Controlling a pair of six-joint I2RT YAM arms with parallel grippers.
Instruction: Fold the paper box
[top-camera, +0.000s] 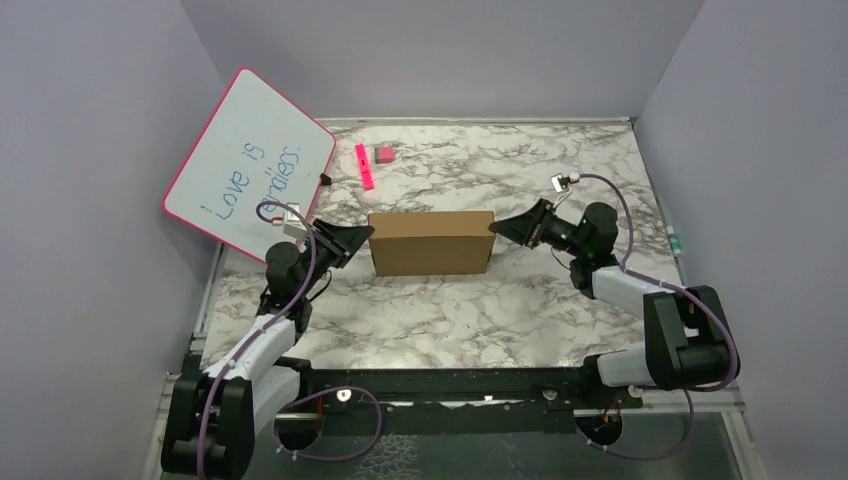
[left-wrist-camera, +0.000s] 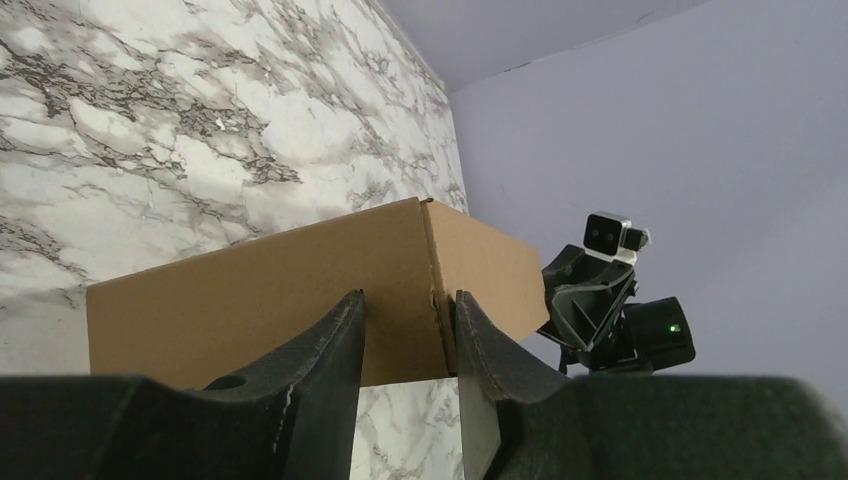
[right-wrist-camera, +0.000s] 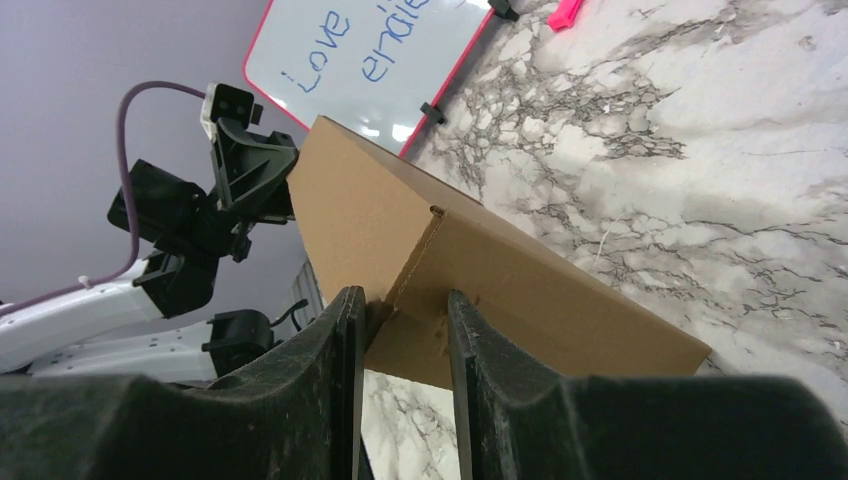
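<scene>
The paper box (top-camera: 430, 245) is a closed plain brown cardboard box standing on a long edge at mid-table. My left gripper (top-camera: 362, 238) is at its left end and my right gripper (top-camera: 500, 228) at its right end. In the left wrist view the jaws (left-wrist-camera: 408, 295) are slightly parted, with the fingertips against the box's end face (left-wrist-camera: 250, 300) near its corner. In the right wrist view the jaws (right-wrist-camera: 402, 292) are also slightly parted, tips at the box's end corner (right-wrist-camera: 540, 290). An end edge of the box is clamped between each pair of fingers.
A pink-framed whiteboard (top-camera: 250, 160) with blue writing leans against the left wall, close behind the left arm. A pink marker (top-camera: 365, 167) and a small pink block (top-camera: 384, 154) lie behind the box. Walls enclose the table on three sides.
</scene>
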